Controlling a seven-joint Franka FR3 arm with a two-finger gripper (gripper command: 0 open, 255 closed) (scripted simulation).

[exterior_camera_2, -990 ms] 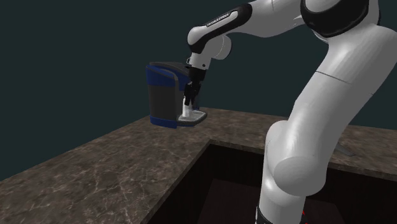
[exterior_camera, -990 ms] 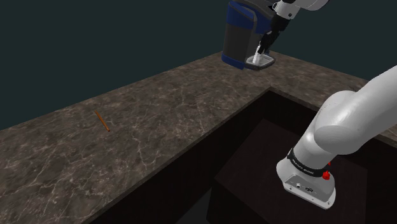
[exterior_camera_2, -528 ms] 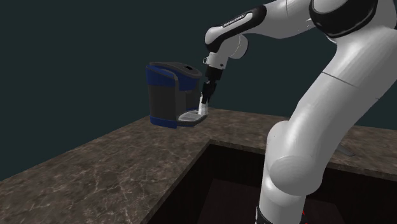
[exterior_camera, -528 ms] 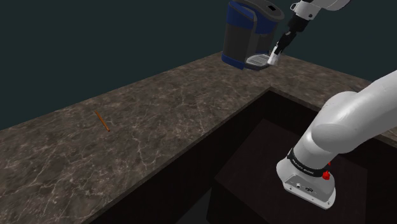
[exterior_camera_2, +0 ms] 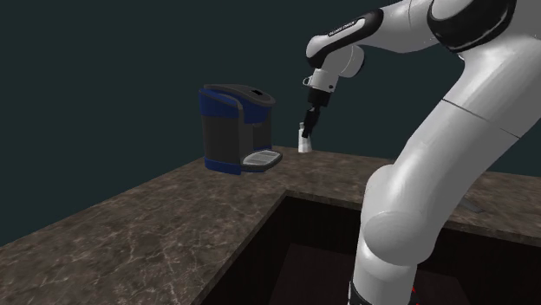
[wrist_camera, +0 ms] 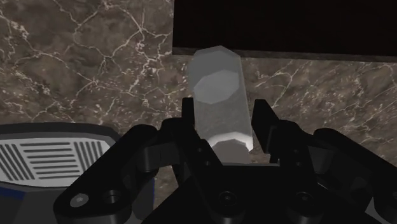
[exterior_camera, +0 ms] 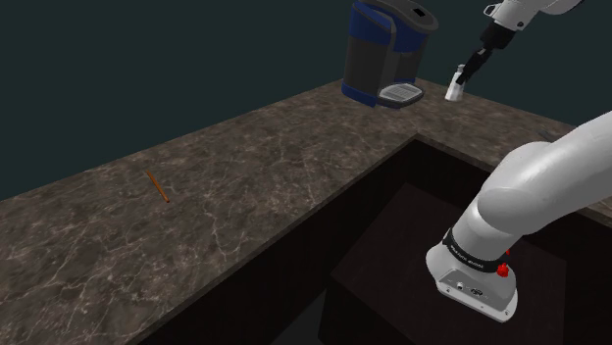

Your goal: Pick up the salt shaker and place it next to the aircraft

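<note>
The salt shaker [wrist_camera: 219, 102] is a small pale, faceted cylinder, and my black gripper [wrist_camera: 221, 130] is shut on it, one finger on each side. In the shoulder view the salt shaker [exterior_camera: 456, 84] hangs tilted above the marble counter [exterior_camera: 245, 186], to the right of the coffee machine [exterior_camera: 385, 51], under the gripper [exterior_camera: 469, 71]. In the second exterior view the shaker [exterior_camera_2: 303, 142] hangs in the gripper [exterior_camera_2: 308, 128], just past the machine's drip tray [exterior_camera_2: 263, 159]. A thin grey shape at the counter's far right edge [exterior_camera: 549, 131] may be the aircraft; I cannot tell.
A blue and grey coffee machine [exterior_camera_2: 232, 126] stands at the counter's back corner. A small orange stick [exterior_camera: 158, 187] lies on the counter at the shoulder view's left. A dark recessed basin [exterior_camera: 432, 235] opens beside the counter, with my arm's base [exterior_camera: 478, 279] in it.
The gripper has lifted the salt shaker off the coffee machine's drip tray and carried it to the right, away from the machine, in both exterior views.
</note>
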